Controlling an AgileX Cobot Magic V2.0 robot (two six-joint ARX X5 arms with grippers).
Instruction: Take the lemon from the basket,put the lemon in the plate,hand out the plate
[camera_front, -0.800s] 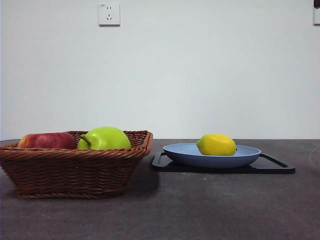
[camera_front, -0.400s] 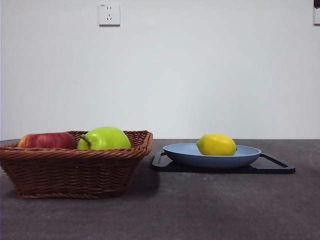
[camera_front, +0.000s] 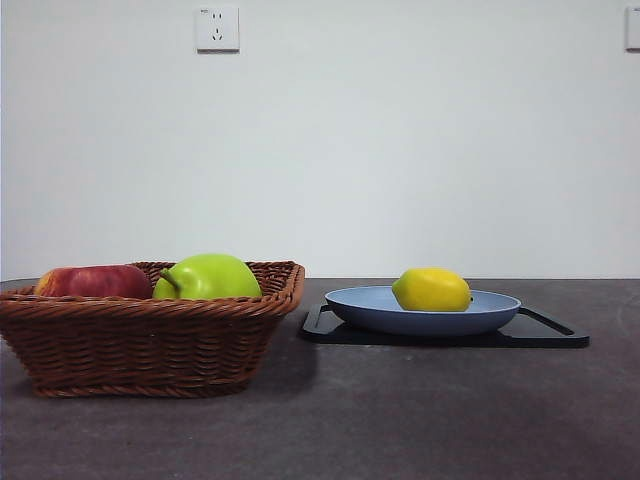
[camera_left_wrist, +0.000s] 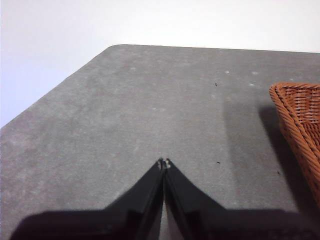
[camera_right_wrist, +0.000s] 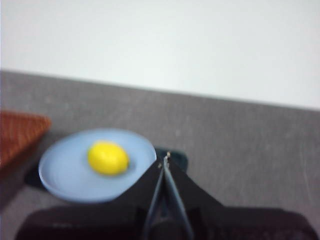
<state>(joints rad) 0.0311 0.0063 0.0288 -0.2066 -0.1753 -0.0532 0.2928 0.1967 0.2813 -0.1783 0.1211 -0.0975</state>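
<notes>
The small yellow lemon (camera_right_wrist: 108, 158) already lies in the round light-blue plate (camera_right_wrist: 60, 172), just ahead of your right gripper (camera_right_wrist: 165, 159), jaws pressed together. Spread them, then grip the plate's rim level.

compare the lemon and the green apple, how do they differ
The lemon is bright yellow; the green apple is yellow-green. The lemon is the smaller of the two and oval, while the apple is rounder and has a stem. The lemon lies on the blue plate, the apple sits in the basket beside a red apple. Both have smooth skin, and no gripper touches either.
</notes>
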